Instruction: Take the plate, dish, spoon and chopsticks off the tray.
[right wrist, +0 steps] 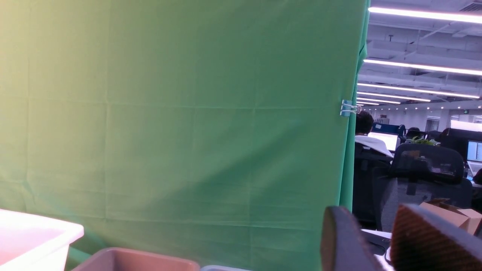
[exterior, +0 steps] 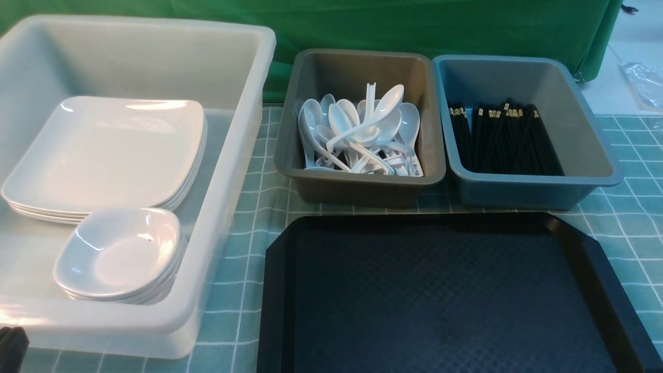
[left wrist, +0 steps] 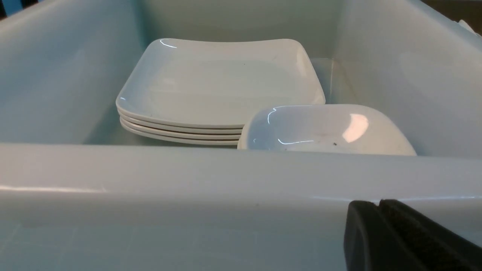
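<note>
Tray [exterior: 445,295]: you see its floor bare, on the table.
Plate [exterior: 111,150]: tops the stack in the white tub [exterior: 243,155], beyond the left jaws.
Left gripper [left wrist: 378,205]: jaws clenched, grasping nothing.
Right gripper [right wrist: 372,226]: jaws parted, grasping nothing, facing the green curtain [right wrist: 180,113].

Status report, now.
Left gripper shut, empty. Right gripper fingers apart, empty. Tray bare; plates binned. Nothing in the way.

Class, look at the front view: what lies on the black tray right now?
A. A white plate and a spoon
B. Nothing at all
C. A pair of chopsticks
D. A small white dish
B: the tray shows only its bare textured floor; plates, spoons and chopsticks all sit in bins.
</note>
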### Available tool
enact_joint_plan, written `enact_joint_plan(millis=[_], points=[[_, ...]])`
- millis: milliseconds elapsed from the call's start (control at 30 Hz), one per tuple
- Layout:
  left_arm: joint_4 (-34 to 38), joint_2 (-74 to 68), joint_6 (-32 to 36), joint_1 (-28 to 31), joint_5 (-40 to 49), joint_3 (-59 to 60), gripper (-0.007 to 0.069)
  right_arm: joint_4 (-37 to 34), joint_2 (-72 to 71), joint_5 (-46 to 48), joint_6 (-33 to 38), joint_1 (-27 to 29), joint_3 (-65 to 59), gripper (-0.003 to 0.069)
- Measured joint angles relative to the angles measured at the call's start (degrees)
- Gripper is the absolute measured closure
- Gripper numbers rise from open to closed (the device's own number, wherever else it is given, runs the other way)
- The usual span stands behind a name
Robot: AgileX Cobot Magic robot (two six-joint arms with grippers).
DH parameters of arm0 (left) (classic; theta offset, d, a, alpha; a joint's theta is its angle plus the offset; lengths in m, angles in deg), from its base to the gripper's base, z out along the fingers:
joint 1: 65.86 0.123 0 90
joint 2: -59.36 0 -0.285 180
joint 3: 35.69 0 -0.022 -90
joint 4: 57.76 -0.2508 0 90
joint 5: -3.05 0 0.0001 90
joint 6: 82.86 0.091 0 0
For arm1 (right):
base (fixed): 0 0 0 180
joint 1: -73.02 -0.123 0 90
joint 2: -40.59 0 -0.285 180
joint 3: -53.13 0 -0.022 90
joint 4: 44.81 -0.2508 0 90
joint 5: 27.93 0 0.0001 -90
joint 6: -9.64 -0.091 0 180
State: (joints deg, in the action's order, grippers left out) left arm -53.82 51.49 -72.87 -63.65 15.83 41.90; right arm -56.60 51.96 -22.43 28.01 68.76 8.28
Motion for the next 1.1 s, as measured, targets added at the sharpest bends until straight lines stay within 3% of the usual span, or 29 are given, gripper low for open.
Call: enact_joint_plan(millis=[433,633,900,1100], points=[[0.0,0.0,0.0,0.0,0.0,0.0,0.0613,0.2,0.0,0.0,0.1,0.0,0.0,0.0418],[0.0,0.0,0.0,0.0,0.0,0.0,0.0613,7.3,0.1,1.3,-3.9,0.0,-2.2,0.0418],[0.0,0.0,0.0,0.0,0.1,0.0,0.0613,14.7,0.1,2.2,-5.9,0.1,-17.1,0.0418],[0.0,0.0,0.0,0.0,0.1,0.0,0.0613,16.0,-1.9,1.8,-6.0,1.7,-30.2,0.0418]])
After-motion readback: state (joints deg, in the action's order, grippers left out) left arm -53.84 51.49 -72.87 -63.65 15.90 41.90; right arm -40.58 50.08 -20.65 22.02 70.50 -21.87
